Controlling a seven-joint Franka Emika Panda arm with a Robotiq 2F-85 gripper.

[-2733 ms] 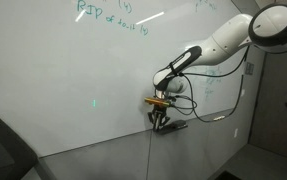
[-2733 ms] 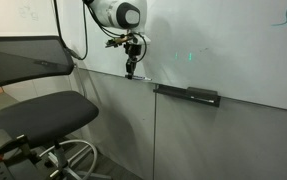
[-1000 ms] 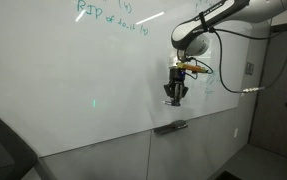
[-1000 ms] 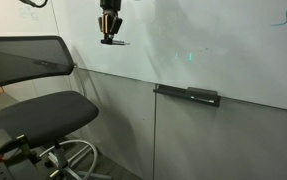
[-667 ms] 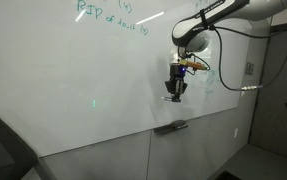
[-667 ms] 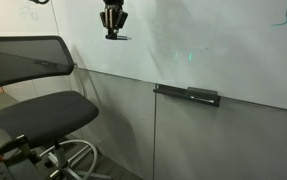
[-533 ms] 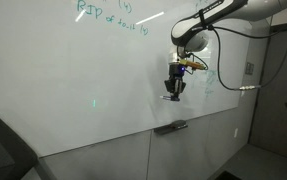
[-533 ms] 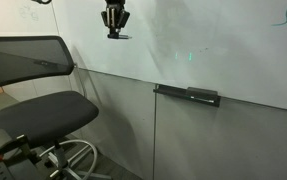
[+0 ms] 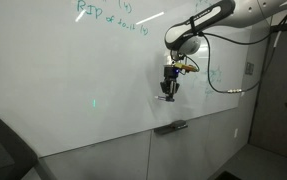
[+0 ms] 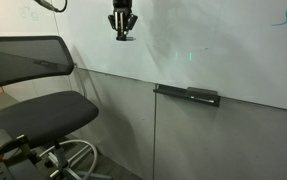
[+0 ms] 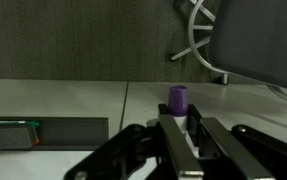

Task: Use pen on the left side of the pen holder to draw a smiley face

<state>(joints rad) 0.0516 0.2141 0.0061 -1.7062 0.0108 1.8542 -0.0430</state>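
My gripper (image 9: 169,92) is shut on the pen (image 11: 177,99), a slim marker with a purple end that sticks out between the two dark fingers (image 11: 184,140). The gripper hangs in front of the whiteboard (image 9: 73,80), well above the pen holder (image 9: 171,127), a narrow dark tray on the board's lower ledge. The gripper (image 10: 123,30) and the holder (image 10: 188,95) show in both exterior views, and the holder also shows in the wrist view (image 11: 28,132). The pen shows as a slim stick at the fingertips in the exterior views. I cannot make out any smiley face strokes on the board.
Green handwriting (image 9: 113,14) runs along the top of the board. An office chair (image 10: 38,110) stands on the floor before the grey lower wall, and its base shows in the wrist view (image 11: 201,40). A black cable (image 9: 228,85) hangs from the arm.
The gripper has risen from the pen holder to mid-board height with the pen in it. Over the last second it has slid a little sideways along the board.
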